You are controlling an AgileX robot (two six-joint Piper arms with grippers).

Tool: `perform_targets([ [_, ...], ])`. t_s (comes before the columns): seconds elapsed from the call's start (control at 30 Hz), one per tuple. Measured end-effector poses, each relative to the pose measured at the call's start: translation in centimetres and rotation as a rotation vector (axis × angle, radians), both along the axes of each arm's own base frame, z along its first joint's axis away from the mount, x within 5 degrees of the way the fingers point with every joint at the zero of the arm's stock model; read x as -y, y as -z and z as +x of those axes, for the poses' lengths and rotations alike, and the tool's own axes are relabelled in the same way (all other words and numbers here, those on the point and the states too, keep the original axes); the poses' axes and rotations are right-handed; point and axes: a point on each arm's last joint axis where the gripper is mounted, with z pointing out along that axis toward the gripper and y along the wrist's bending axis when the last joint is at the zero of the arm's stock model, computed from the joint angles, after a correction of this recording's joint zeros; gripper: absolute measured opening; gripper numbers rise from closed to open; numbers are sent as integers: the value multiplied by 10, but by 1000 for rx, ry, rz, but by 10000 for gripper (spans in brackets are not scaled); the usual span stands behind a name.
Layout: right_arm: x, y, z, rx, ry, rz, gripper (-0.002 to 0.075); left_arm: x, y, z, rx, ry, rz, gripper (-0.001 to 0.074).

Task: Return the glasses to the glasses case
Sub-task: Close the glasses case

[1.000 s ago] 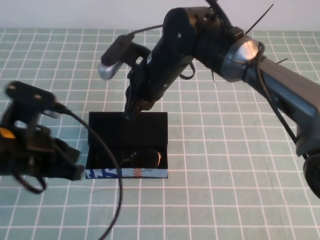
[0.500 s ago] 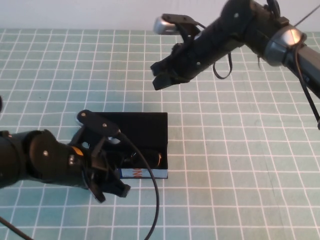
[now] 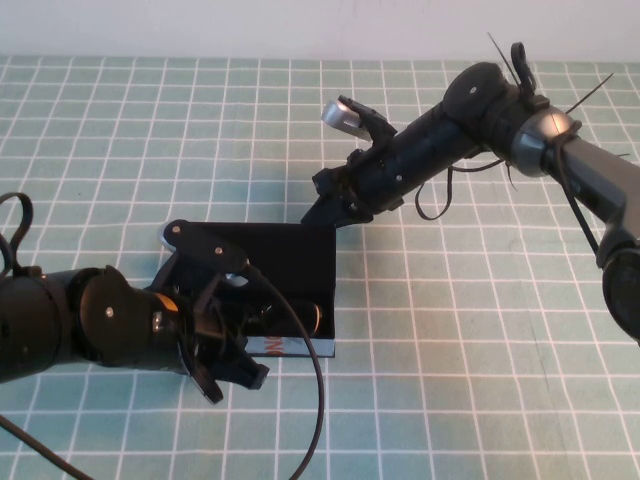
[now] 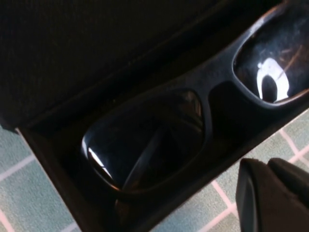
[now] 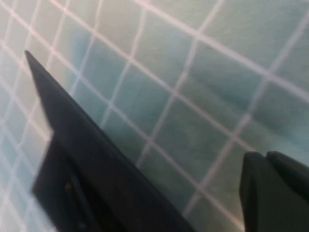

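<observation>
The glasses case (image 3: 292, 347) lies open at mid-table, its black lid (image 3: 285, 252) raised at the back. The black glasses (image 3: 298, 318) lie inside it; the left wrist view shows their frame (image 4: 215, 96) and dark lenses within the case's black wall (image 4: 53, 159). My left gripper (image 3: 238, 376) is shut and empty, down at the case's front left corner, and it also shows in the left wrist view (image 4: 271, 193). My right gripper (image 3: 322, 208) is shut and empty at the lid's far right corner. The right wrist view shows it (image 5: 270, 191) beside the lid edge (image 5: 82, 145).
A green checked cloth (image 3: 480, 330) covers the table. The left arm's black cable (image 3: 315, 400) loops over the front of the case. A white wall runs along the far edge.
My right gripper has lifted off the case, swung right, then come down to the lid's far right corner. My left arm has come in from the left to the case's front.
</observation>
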Motion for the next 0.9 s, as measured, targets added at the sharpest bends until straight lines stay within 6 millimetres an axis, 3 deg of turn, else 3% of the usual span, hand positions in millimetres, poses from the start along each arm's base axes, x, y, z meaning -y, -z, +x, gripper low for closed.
perform_targets([
  [0.4, -13, -7, -6, -1, -60, 121, -11, 0, 0, 3, 27, -13, -6, 1],
  [0.73, -51, -8, -29, -9, -142, 135, -11, 3, 4, 8, 20, -40, -18, 2],
  [0.9, -65, -18, -41, -3, -173, 141, -11, 3, 5, 8, 21, -47, -22, 2],
])
